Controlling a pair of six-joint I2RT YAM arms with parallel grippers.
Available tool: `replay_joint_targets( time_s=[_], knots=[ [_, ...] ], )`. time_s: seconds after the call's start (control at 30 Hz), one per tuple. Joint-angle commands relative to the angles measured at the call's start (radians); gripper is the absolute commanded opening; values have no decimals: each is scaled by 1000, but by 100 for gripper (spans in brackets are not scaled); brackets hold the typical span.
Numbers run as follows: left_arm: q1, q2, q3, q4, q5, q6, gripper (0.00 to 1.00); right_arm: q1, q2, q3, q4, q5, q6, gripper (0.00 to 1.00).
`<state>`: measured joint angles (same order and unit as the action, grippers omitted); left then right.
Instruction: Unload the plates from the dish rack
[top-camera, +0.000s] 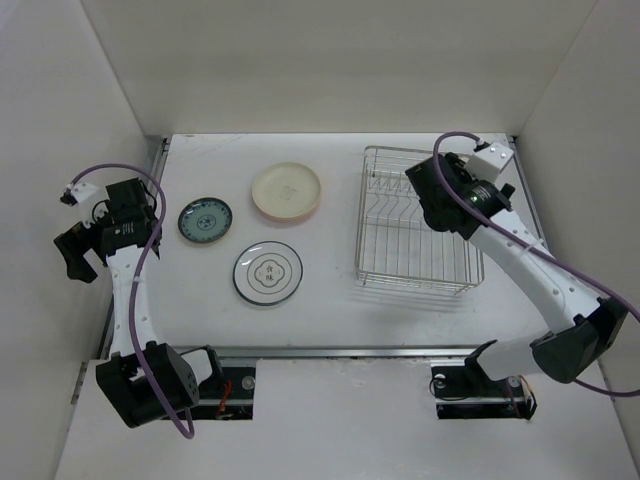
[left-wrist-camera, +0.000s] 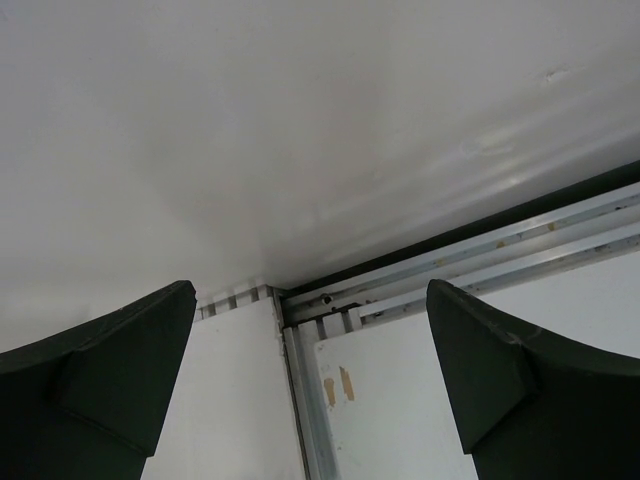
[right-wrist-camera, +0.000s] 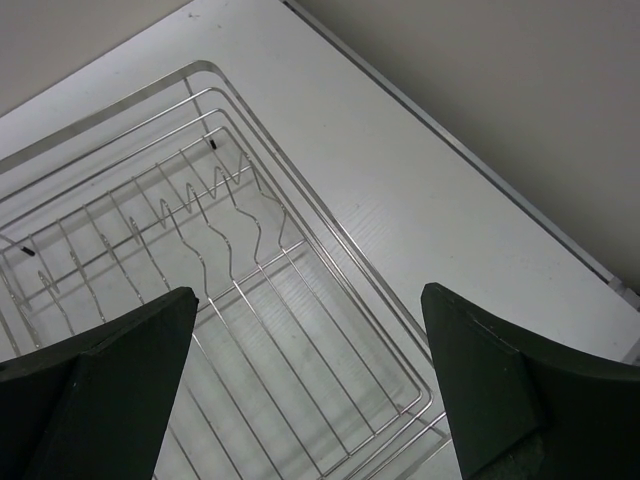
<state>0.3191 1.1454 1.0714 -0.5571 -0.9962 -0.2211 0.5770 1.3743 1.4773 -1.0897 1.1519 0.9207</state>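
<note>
On the white table (top-camera: 330, 310), seen from above, the silver wire dish rack (top-camera: 400, 250) stands toward the right side. Three plates lie flat on the table, all to the left of the rack and apart from it. Nearest the rack's far left corner is a cream plate with a pink rim (top-camera: 286, 191); whether it is one plate or a stack I cannot tell. A white plate with a dark rim and lettering at its centre (top-camera: 268, 272) lies left of the rack's near corner. A small teal plate (top-camera: 205, 220) lies furthest from the rack. The right gripper (top-camera: 420, 198) hangs over the rack's far half, its fingers spread. The left gripper (top-camera: 85, 235) is well away from the rack, past the table's left edge, also spread and holding nothing.

Through the left wrist camera, the left gripper (left-wrist-camera: 310, 300) shows two dark fingers (left-wrist-camera: 110, 370) wide apart. Between them are a pale wall, a metal rail and a corner of the table; the rack is not in this view.

Through the right wrist camera, the right gripper (right-wrist-camera: 308, 300) is equally wide apart above the dish rack (right-wrist-camera: 200, 230). The rack's wavy divider wires and grid floor lie directly below, and bare table (right-wrist-camera: 400, 180) runs beside the rack's rim.
</note>
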Motion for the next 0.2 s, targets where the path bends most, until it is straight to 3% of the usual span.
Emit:
replay_joint_targets(
  time_s=[0.0, 0.17],
  knots=[
    [5, -6, 15, 19, -25, -17, 100, 4, 8, 14, -22, 20, 15, 100],
    [5, -6, 15, 19, -25, -7, 100, 4, 8, 14, -22, 20, 35, 100]
  ],
)
